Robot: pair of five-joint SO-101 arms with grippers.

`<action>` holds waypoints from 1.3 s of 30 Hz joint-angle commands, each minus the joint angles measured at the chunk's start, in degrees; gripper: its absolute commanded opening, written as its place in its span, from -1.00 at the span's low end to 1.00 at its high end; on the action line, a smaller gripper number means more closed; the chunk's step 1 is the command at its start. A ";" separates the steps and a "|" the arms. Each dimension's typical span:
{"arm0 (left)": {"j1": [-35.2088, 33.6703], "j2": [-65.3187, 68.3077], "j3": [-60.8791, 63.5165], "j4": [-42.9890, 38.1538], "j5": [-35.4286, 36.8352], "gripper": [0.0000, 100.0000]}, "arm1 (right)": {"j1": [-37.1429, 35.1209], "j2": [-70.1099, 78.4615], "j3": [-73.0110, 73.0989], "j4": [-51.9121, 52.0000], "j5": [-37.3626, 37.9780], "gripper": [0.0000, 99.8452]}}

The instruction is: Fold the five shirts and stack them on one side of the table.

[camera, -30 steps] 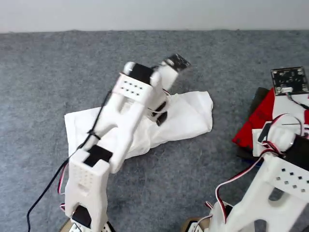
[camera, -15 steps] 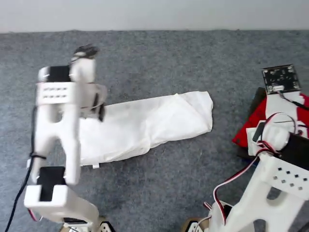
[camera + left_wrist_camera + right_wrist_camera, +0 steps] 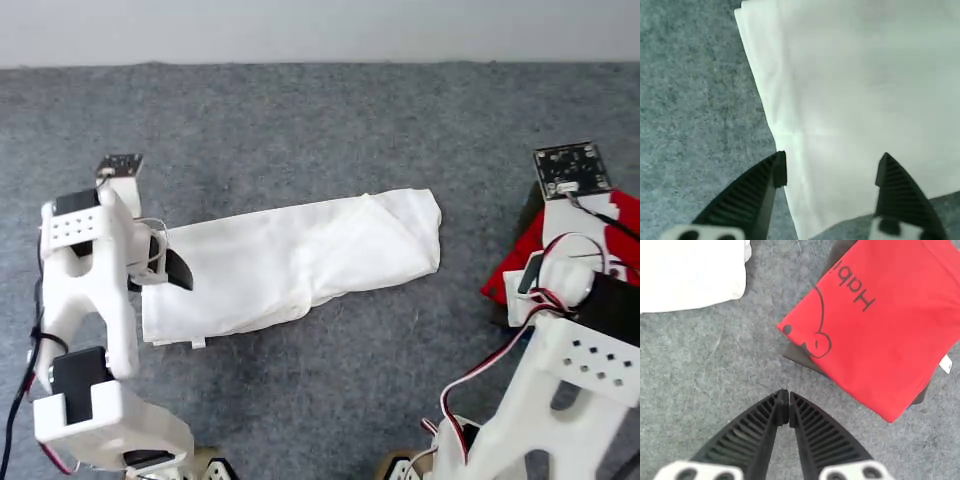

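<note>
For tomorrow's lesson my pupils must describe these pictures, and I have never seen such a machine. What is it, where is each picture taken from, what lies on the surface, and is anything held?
These are two small white robot arms at a grey table, each ending in a two-fingered gripper. One picture looks down from above; the other two come from cameras on the arms' wrists. A long, partly folded white shirt lies in the middle. A folded red shirt lies at one side on something dark. The left gripper is open over the white shirt's end; the right gripper is shut over bare table. Neither holds anything.
</note>
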 commanded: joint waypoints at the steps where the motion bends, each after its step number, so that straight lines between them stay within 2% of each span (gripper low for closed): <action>1: -0.35 1.49 0.84 -4.22 -0.53 -0.42 | -0.22 -0.84 -0.26 -0.04 0.35 -0.98; 7: -0.44 13.63 -4.35 -4.40 -0.26 -0.43 | -0.22 -0.84 -0.26 0.04 0.44 -0.98; 10: -0.18 18.02 -9.10 -1.85 -0.26 -0.46 | -0.22 -0.84 -0.26 -0.04 0.44 -0.98; 13: 0.00 21.80 -12.18 -0.53 -0.53 -0.60 | -0.22 -0.84 -0.26 -0.22 0.44 -0.98; 17: -0.26 23.74 -15.08 1.32 -3.43 -0.96 | -0.22 -0.84 -0.26 -0.22 0.44 -0.98; 18: -0.44 23.74 -15.16 1.05 -3.60 -0.98 | -0.22 -0.84 -0.26 -0.22 0.44 -0.98; 23: -6.42 22.59 -18.15 -0.35 -3.78 -0.98 | -0.22 -0.84 -0.26 -0.22 0.44 -0.98; 26: -8.53 22.33 -21.93 1.41 -3.78 -0.98 | -0.22 -0.84 -0.26 -0.22 0.44 -0.98; 32: -4.31 22.24 -27.30 7.21 -3.52 -0.98 | -0.40 -0.84 -0.26 -0.22 0.44 -0.98; 39: 4.66 18.20 -38.20 17.76 -0.97 -0.98 | -0.31 -0.84 -0.26 -0.22 0.44 -0.98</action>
